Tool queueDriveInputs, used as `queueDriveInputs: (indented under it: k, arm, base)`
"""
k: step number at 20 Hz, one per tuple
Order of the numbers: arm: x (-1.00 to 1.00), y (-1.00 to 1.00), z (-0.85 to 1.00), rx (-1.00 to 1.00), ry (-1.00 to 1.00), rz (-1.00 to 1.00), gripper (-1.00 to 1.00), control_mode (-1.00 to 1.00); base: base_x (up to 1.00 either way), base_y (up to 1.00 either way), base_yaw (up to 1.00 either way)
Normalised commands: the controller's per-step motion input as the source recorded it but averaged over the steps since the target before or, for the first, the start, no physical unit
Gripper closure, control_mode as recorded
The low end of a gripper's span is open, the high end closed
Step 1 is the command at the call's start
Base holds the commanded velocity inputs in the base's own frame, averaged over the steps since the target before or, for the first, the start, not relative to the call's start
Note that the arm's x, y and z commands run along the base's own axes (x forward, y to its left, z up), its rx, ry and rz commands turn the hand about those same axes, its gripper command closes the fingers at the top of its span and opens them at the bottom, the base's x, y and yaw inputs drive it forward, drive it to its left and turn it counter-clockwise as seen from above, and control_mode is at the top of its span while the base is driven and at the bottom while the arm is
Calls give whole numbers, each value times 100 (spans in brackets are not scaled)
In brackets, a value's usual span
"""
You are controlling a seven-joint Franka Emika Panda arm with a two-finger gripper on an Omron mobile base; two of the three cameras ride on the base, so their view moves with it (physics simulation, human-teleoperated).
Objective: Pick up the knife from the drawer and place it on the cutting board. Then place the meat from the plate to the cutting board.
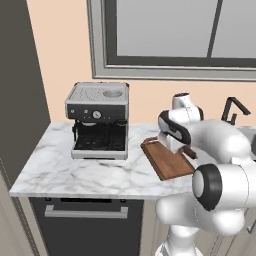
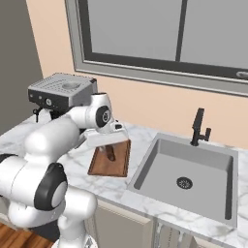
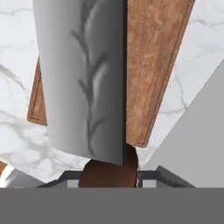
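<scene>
My gripper [image 3: 109, 178] is shut on the dark brown handle of the knife [image 3: 83, 78]. Its broad silver-grey blade points away from the hand, just above the reddish-brown cutting board [image 3: 153, 65]. In the right base view the gripper [image 2: 111, 147] hangs over the board [image 2: 118, 167] with the knife's handle over the board's middle. From the left base the board [image 1: 167, 162] lies on the marble counter, partly behind my arm. The drawer, the plate and the meat are out of view.
A steel coffee machine [image 1: 98, 120] stands on the counter left of the board. To the board's right is a sink [image 2: 150, 167] with a black faucet [image 2: 198, 127]. A dark appliance front [image 1: 85, 220] sits under the counter. A window runs along the wall behind.
</scene>
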Motion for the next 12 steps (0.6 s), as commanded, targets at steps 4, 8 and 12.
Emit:
queueDriveInputs:
  k: [4,8,12]
  arm:
    - [37,0,-35,0,3,10,100,-100]
    - [48,0,-28,10,2,1,100,-100]
    - [44,-1,-25,7,3,3,100,-100]
  base:
    - [0,0,0]
    - [0,0,0]
    - [0,0,0]
